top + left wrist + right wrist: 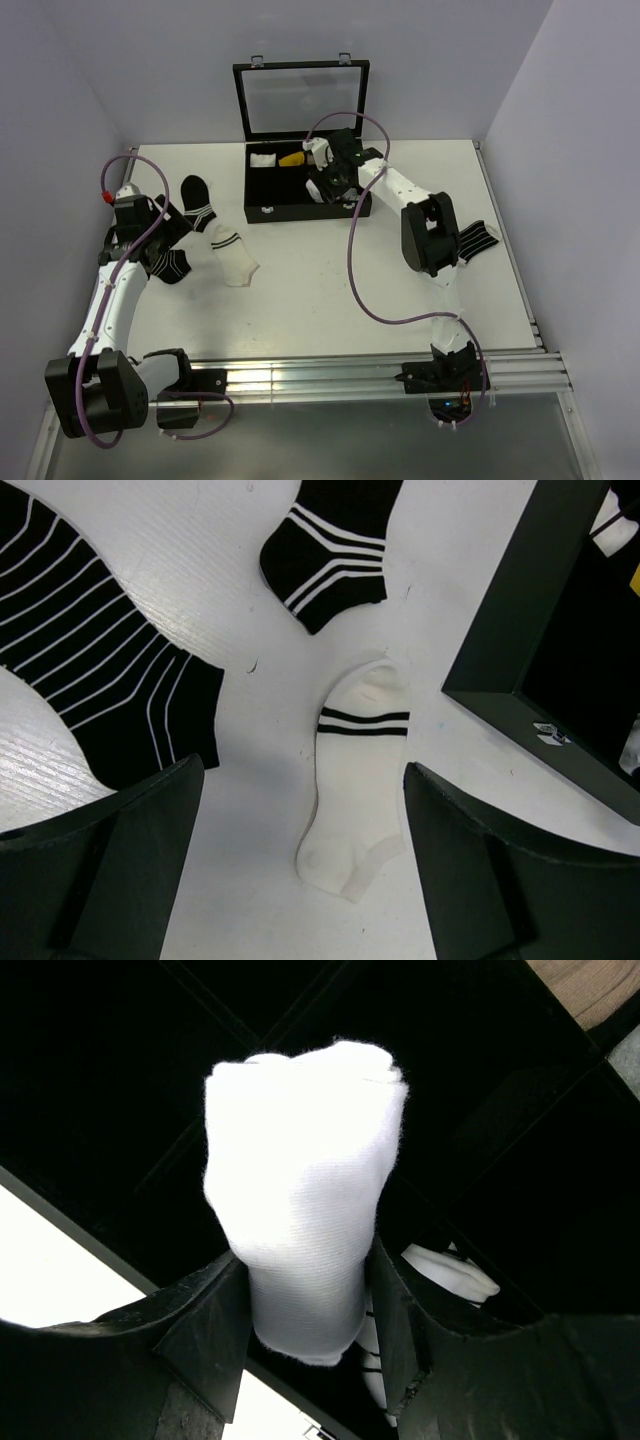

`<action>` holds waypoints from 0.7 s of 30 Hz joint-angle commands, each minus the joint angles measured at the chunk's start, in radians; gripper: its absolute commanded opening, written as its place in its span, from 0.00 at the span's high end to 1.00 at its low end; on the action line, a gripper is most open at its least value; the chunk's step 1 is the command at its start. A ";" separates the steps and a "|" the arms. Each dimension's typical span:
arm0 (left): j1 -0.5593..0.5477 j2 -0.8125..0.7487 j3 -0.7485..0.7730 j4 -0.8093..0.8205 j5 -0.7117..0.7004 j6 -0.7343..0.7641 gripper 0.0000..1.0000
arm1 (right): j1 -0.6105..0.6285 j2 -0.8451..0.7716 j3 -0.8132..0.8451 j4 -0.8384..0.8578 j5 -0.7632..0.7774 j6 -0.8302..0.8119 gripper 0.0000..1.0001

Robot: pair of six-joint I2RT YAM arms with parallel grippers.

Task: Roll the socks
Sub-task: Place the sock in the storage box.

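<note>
My right tool (308, 1272) pinches a rolled white sock bundle (300, 1160) above the black divided box (300, 213) at twelve o'clock; only stowing remains, I judge. My left tool (303, 770) gapes empty over a flat cream sock (360, 780).

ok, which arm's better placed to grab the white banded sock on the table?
Left. The left gripper hangs open close by that sock; the right gripper is at the black box, holding a white bundle.

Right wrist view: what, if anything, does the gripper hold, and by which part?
A white rolled sock, pinched at its near end between both fingers.
</note>
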 commanded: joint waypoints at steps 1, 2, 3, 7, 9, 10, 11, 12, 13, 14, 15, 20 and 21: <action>0.005 -0.022 -0.005 0.032 0.002 0.006 0.14 | 0.004 -0.067 -0.017 -0.155 -0.025 -0.009 0.44; 0.005 -0.022 -0.005 0.031 0.000 0.006 0.14 | 0.004 -0.067 -0.017 -0.156 -0.025 -0.012 0.44; 0.005 -0.020 -0.005 0.031 0.000 0.006 0.14 | 0.005 -0.067 -0.014 -0.159 -0.028 -0.010 0.43; 0.005 -0.022 -0.005 0.031 0.000 0.006 0.14 | 0.004 -0.067 -0.008 -0.158 -0.030 -0.006 0.43; 0.006 -0.022 -0.005 0.029 0.000 0.006 0.14 | 0.004 -0.068 -0.002 -0.156 -0.030 -0.003 0.43; 0.005 -0.020 -0.005 0.031 0.000 0.006 0.14 | 0.004 -0.073 -0.002 -0.155 -0.030 -0.002 0.43; 0.005 -0.020 -0.005 0.029 -0.001 0.006 0.14 | 0.004 -0.074 -0.002 -0.155 -0.027 -0.001 0.43; 0.005 -0.020 -0.005 0.031 0.000 0.007 0.14 | 0.004 -0.078 -0.002 -0.149 -0.022 -0.001 0.43; 0.005 -0.020 -0.006 0.031 0.000 0.007 0.14 | 0.004 -0.078 0.000 -0.152 -0.021 0.001 0.43; 0.005 -0.019 -0.006 0.031 0.000 0.006 0.14 | 0.004 -0.078 0.003 -0.155 -0.016 0.001 0.43; 0.005 -0.018 -0.005 0.031 0.000 0.006 0.14 | 0.004 -0.078 0.006 -0.155 -0.010 0.001 0.43; 0.005 -0.017 -0.006 0.031 0.002 0.007 0.14 | 0.002 -0.094 0.000 -0.152 -0.010 0.005 0.43; 0.005 -0.015 -0.005 0.031 0.003 0.007 0.14 | 0.004 -0.099 0.000 -0.147 -0.016 0.007 0.43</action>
